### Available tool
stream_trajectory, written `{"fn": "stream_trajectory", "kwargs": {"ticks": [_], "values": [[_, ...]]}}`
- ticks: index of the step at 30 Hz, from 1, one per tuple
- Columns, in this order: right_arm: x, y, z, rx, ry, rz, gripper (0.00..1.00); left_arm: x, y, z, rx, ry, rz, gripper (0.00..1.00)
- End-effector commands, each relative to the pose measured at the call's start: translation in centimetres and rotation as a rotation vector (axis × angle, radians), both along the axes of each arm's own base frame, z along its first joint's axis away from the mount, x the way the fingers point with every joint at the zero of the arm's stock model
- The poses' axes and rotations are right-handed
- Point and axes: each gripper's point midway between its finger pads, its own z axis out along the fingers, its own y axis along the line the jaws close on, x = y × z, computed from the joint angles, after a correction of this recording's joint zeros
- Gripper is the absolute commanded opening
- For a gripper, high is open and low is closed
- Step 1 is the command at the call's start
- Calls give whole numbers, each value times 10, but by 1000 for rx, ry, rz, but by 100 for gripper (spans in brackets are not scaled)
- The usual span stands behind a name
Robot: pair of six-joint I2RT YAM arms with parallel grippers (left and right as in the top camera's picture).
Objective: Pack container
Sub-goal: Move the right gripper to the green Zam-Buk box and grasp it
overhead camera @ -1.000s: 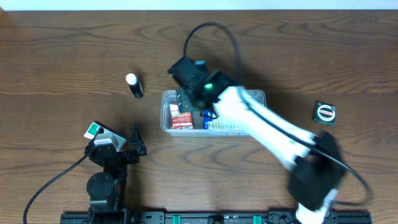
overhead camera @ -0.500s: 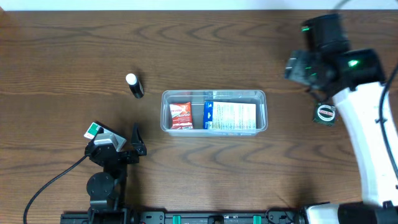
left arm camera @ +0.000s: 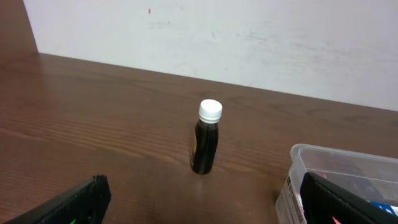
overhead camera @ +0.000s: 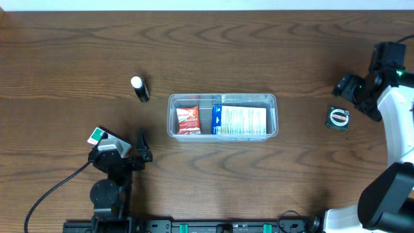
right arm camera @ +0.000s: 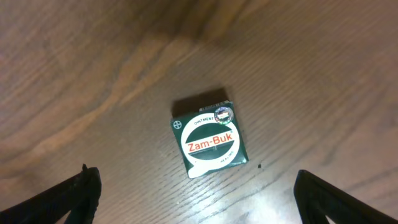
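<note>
The clear plastic container (overhead camera: 222, 116) sits mid-table and holds a red packet (overhead camera: 188, 120) and a blue-and-white box (overhead camera: 239, 120). Its corner shows in the left wrist view (left arm camera: 336, 180). A small dark bottle with a white cap (overhead camera: 140, 89) stands left of it, also in the left wrist view (left arm camera: 206, 144). A green Zam-Buk box (overhead camera: 337, 118) lies at the right; it shows in the right wrist view (right arm camera: 208, 140). My right gripper (overhead camera: 354, 97) is open and empty, just above that box. My left gripper (overhead camera: 141, 147) is open and empty near the front left.
The brown wooden table (overhead camera: 259, 52) runs to a white wall at the back (left arm camera: 249, 37). A black rail (overhead camera: 207, 226) runs along the front edge. A cable (overhead camera: 52, 191) trails from the left arm's gripper end.
My right arm has swung from over the container to the far right and now hangs over the green box. The left arm has not moved.
</note>
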Motion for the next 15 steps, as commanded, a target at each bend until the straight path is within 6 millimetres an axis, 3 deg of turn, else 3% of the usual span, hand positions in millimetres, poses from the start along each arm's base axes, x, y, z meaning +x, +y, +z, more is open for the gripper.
{"fn": "stream_trajectory", "kwargs": {"ticks": [1, 15], "values": [[3, 4, -18, 20, 16, 170, 99, -1, 3, -18, 17, 58, 14, 98], [4, 8, -76, 70, 133, 227, 98, -1, 3, -18, 17, 58, 14, 98]]}}
